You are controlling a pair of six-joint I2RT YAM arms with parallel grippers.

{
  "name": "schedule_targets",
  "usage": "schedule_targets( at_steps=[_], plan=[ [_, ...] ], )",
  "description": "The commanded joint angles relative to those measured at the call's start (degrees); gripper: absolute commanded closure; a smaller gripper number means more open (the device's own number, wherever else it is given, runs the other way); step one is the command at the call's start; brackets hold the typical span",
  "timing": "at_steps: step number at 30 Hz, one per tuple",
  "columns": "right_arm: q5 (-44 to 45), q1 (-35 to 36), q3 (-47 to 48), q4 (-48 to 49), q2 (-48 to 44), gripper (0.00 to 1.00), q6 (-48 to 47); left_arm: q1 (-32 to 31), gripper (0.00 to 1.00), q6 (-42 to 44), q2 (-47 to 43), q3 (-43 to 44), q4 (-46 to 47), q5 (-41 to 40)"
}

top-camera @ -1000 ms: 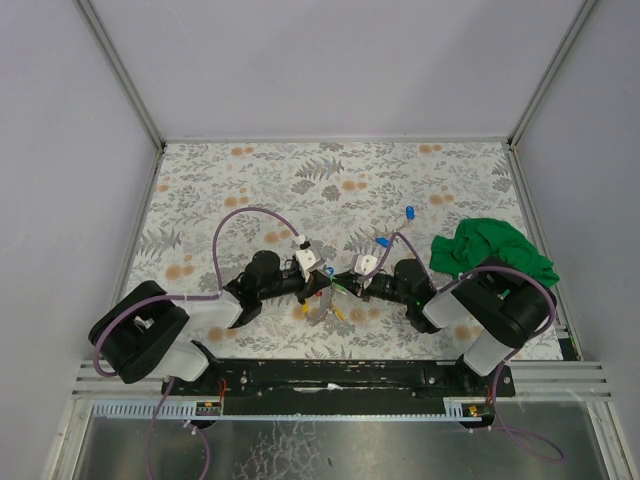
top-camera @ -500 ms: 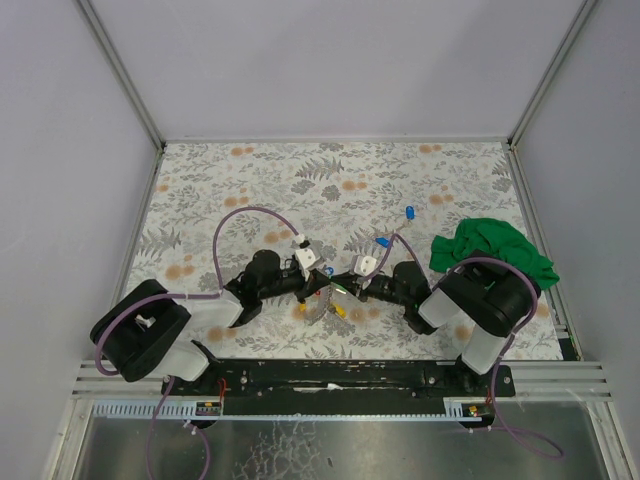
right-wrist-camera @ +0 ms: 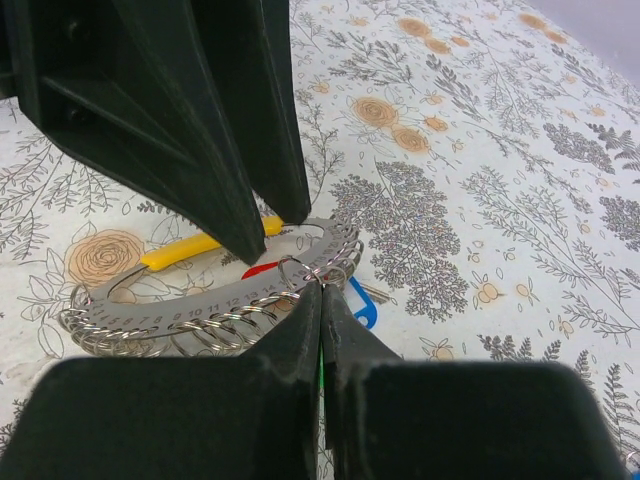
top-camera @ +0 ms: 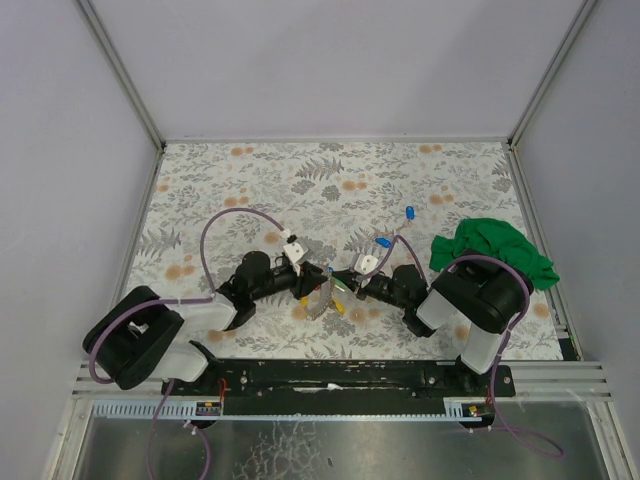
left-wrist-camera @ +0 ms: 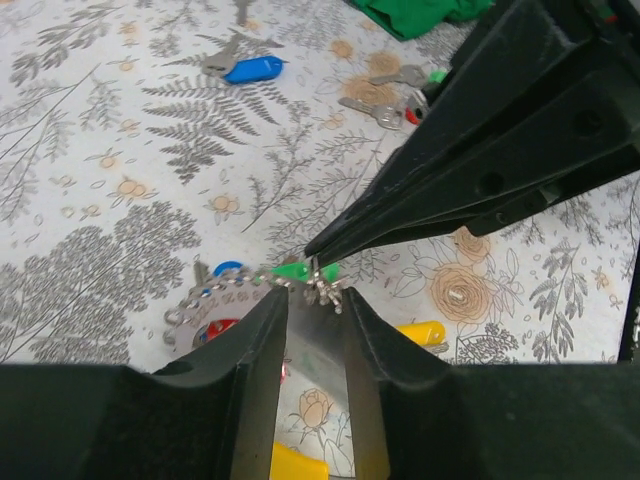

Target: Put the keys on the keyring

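A crumpled green cloth (top-camera: 492, 255) is seen on a floral-patterned table surface (top-camera: 300, 180). Behind the cloth, pale walls (top-camera: 330, 60) are joined by an aluminium post (top-camera: 545, 72). A perforated metal rail (top-camera: 560, 372) is mounted in front of the cloth.

We see two black arms (top-camera: 140, 345) with white shells, each trailing a looped purple cable (top-camera: 240, 210), bolted to a black rail (top-camera: 340, 378); their fingers (left-wrist-camera: 480, 170) are matte black tapered wedges.

Top view overhead, facing down; wrist views low, close, facing each other, sharing keyring (right-wrist-camera: 190, 305).
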Motion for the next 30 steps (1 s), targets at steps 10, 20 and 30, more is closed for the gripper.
schedule_targets(
  at_steps=[10,20,30],
  plan=[
    [0.8,0.3,0.9,8.9,-1.0,1.0,2.1,2.7,0.68,-4.7,-0.8,-3.3,10.0,0.8],
    [2.0,0.9,0.6,0.6,-3.0,1.0,5.8,2.7,0.69,-12.6,2.7,-2.3,7.6,-5.5],
    [10.0,3.7,0.6,-13.0,-5.3,0.95,4.6,2.7,0.71,-18.3,4.5,-1.3,1.0,-10.2]
  ],
)
